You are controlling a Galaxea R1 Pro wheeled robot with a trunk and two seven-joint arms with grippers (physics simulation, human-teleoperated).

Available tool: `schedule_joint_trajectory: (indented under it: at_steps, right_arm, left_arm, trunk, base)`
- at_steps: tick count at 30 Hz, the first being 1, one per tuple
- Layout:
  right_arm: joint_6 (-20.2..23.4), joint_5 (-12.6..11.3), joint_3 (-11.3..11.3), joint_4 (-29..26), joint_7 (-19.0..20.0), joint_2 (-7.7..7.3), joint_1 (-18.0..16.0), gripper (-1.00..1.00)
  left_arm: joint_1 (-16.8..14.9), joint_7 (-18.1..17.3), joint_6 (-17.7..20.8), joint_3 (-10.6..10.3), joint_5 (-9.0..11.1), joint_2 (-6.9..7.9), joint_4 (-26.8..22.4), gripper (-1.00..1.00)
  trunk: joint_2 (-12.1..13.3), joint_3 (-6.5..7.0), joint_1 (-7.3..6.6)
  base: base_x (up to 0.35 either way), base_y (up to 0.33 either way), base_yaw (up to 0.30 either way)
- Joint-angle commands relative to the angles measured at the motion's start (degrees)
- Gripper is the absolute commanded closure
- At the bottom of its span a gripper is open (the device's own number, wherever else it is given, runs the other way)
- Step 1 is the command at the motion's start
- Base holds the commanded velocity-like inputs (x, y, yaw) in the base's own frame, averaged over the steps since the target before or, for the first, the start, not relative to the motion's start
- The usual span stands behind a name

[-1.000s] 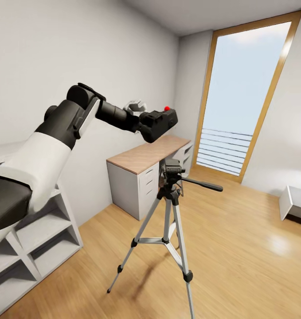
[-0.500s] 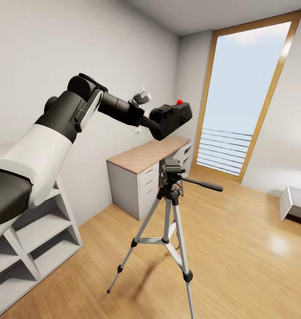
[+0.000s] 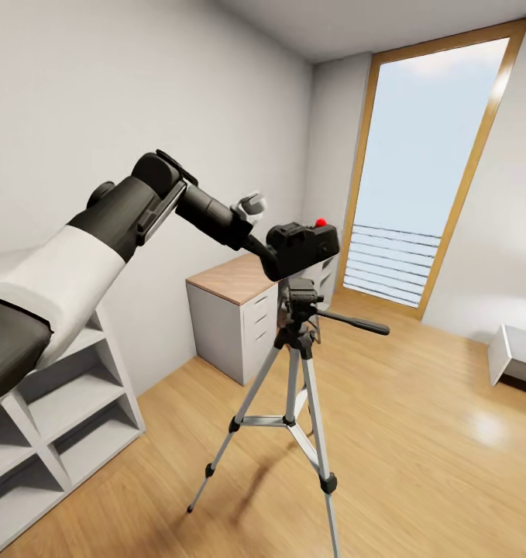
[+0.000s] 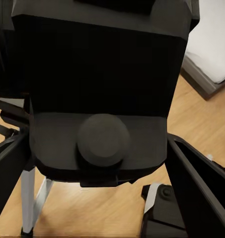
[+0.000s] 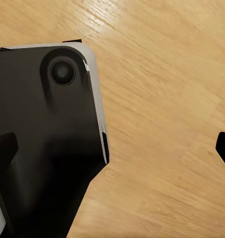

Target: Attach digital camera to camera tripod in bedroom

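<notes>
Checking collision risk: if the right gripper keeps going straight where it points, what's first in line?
Beyond the right gripper lies bare wood floor; probably that is met first, though depth is unclear.

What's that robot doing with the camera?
The robot's left gripper is holding the digital camera just above the black head of the camera tripod, which stands on the wooden floor near a desk. The camera isn't mounted yet. The right gripper hangs open over bare floor with nothing in it.
</notes>
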Motion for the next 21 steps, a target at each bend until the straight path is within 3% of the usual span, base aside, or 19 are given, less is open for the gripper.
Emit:
schedule_joint_trajectory:
  at_steps: [1,6,21]
  right_arm:
    - [-0.49,-0.27,-0.35,0.26,0.13,-0.01,-0.12,-1.0]
    - [-0.49,-0.27,-0.35,0.26,0.13,-0.01,-0.12,-1.0]
    - [-0.49,-0.27,-0.35,0.26,0.13,0.08,-0.12,-1.0]
  left_arm:
    - [-0.09,-0.27,0.61,-0.69,0.1,0.17,-0.03,1.0]
    - [-0.08,-0.36,0.61,-1.76,0.06,0.47,-0.03,1.0]
    - [-0.08,-0.38,0.61,-1.54,0.05,3.26,-2.27,1.0]
  trunk:
    - [-0.14,-0.13,0.04]
    - [-0.14,-0.13,0.04]
    - [-0.14,-0.13,0.04]
  base:
    - [0.0,0.0,0.0]
    - [0.0,0.0,0.0]
    - [0.018,0.001,0.0]
